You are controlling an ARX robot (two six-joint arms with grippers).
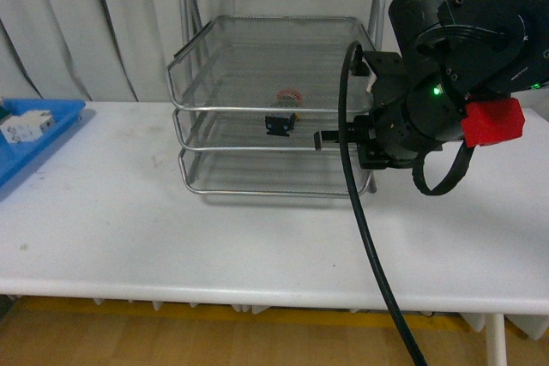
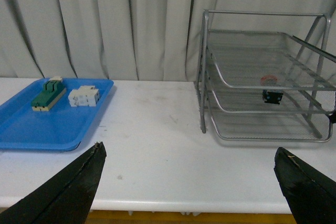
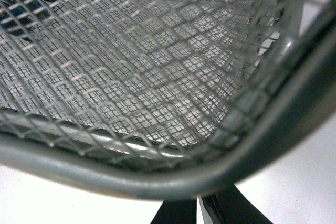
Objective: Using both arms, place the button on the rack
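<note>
The silver wire-mesh rack [image 1: 206,66] stands at the back middle of the white table. Inside it lies the button [image 1: 281,123], its dark body showing between the top and middle front rims and its red cap behind the mesh. I cannot tell which tier bears it. In the left wrist view the button [image 2: 272,96] sits deep in the rack [image 2: 203,72]. My right gripper [image 1: 320,139] is shut and empty at the rack's front right corner; its wrist view shows the fingers [image 3: 231,211] just under the rack's rim [image 3: 157,182]. My left gripper [image 2: 189,156] hangs open over bare table, well short of the rack.
A flat blue tray [image 2: 52,127] lies at the table's left, holding a green-and-cream switch block [image 2: 48,94] and a white block [image 2: 84,96]. A thick black cable [image 1: 369,237] drops from the right arm across the table's front. Grey curtains close off the back.
</note>
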